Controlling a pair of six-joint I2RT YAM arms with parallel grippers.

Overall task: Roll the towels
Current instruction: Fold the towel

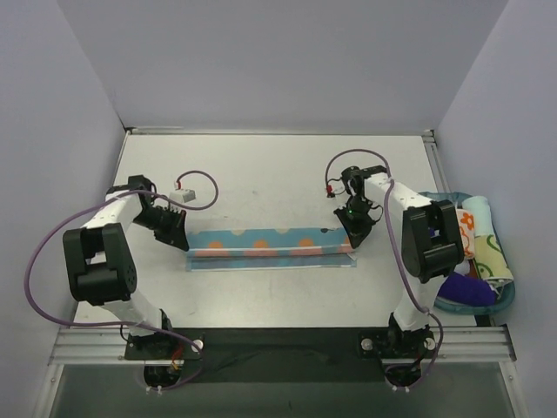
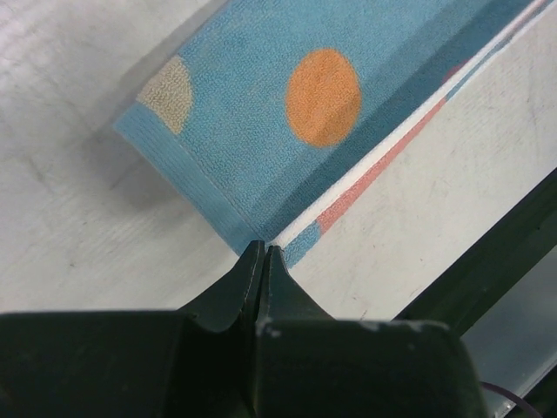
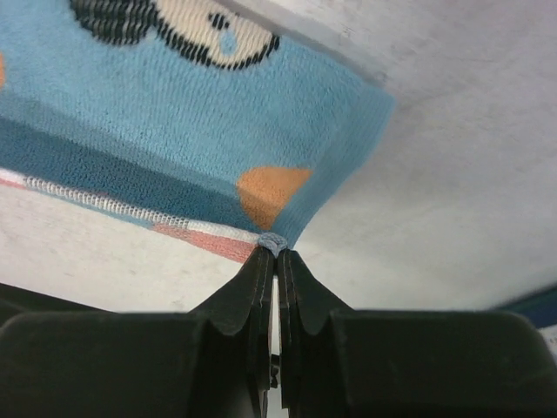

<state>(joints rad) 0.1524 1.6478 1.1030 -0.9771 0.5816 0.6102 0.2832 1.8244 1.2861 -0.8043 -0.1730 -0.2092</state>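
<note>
Well left of the basket [image 1: 508, 296], the blue towel [image 1: 270, 243] lies on the table [image 1: 261, 174] as a long folded strip. The right gripper [image 3: 275, 250] pinches its corner nearest the basket (a nub of cloth shows between the tips). The left gripper [image 2: 263, 252] is clamped on the corner farthest from the basket.

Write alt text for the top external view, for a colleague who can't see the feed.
Seen from above, a light blue towel with orange dots lies folded into a long strip across the table, the left gripper and right gripper each pinching one end. A basket of other cloths sits at the table's right edge.
</note>
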